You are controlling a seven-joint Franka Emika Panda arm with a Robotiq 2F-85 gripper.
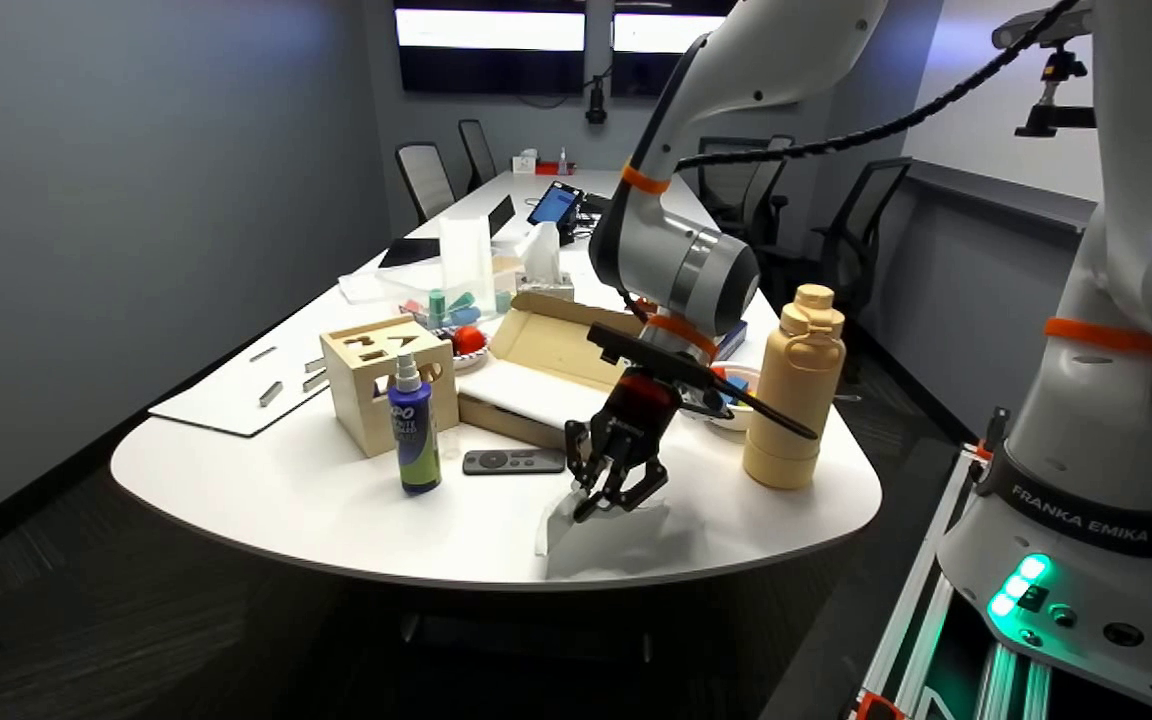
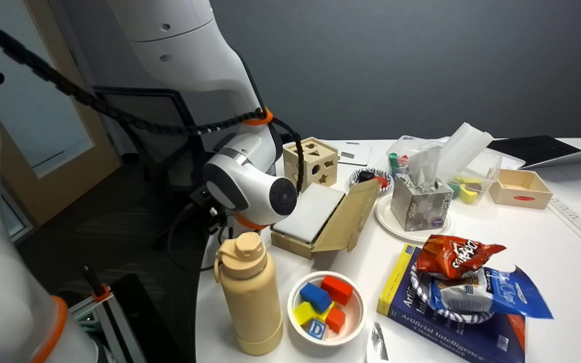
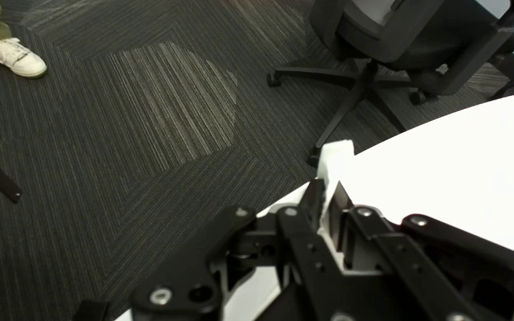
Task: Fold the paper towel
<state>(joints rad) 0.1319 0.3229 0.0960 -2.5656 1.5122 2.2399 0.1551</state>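
Observation:
The paper towel [image 1: 557, 524] is a thin white sheet near the rounded front edge of the table. Part of it stands up off the surface and slopes down from the fingertips; how far it spreads on the white table is hard to tell. My gripper [image 1: 588, 503] is low over the table, tilted, with its fingers close together on the towel. In the wrist view the towel [image 3: 336, 157] runs up between the nearly closed fingers [image 3: 328, 189] and sticks out past their tips. In an exterior view the arm hides the gripper and towel.
A remote [image 1: 514, 461], purple spray bottle [image 1: 414, 430] and wooden shape cube [image 1: 391, 385] stand beside the gripper. Behind is an open cardboard tray [image 1: 576, 350]. A tan bottle [image 1: 796, 390] and a bowl of blocks [image 2: 295, 307] are at the side. The table edge [image 1: 356, 572] is near.

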